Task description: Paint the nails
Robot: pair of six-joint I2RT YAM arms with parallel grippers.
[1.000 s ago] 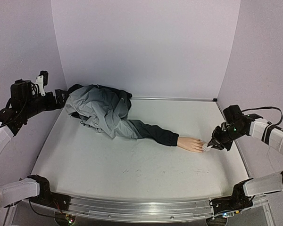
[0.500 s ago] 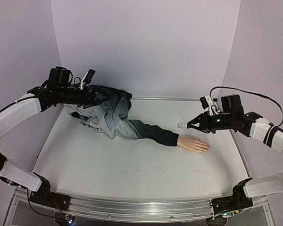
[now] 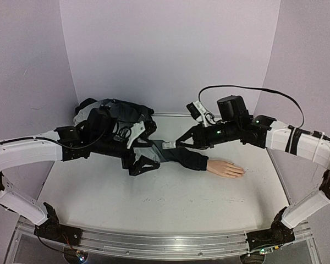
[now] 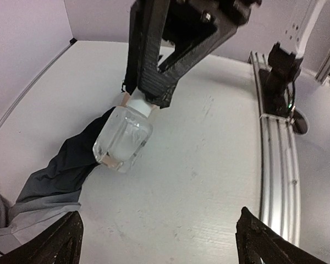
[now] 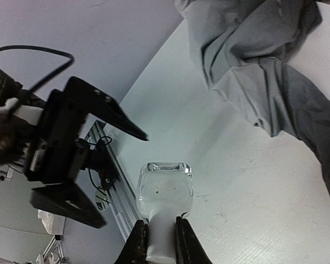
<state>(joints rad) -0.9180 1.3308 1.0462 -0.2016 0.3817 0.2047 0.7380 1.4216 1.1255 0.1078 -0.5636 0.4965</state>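
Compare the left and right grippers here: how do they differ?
The left gripper holds its fingers wide apart, empty; the right gripper has its fingers shut on the white cap of the clear bottle. The left gripper reaches in across the grey jacket; the right gripper comes from the side of the mannequin hand. Both are raised off the table, facing each other.

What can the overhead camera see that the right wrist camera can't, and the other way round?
Only the overhead view shows the pale flesh-coloured mannequin hand lying on the white table. Only the right wrist view shows, close up, the right gripper pinching the white cap of the small clear glass bottle. Both show the crumpled grey jacket and the open left gripper.
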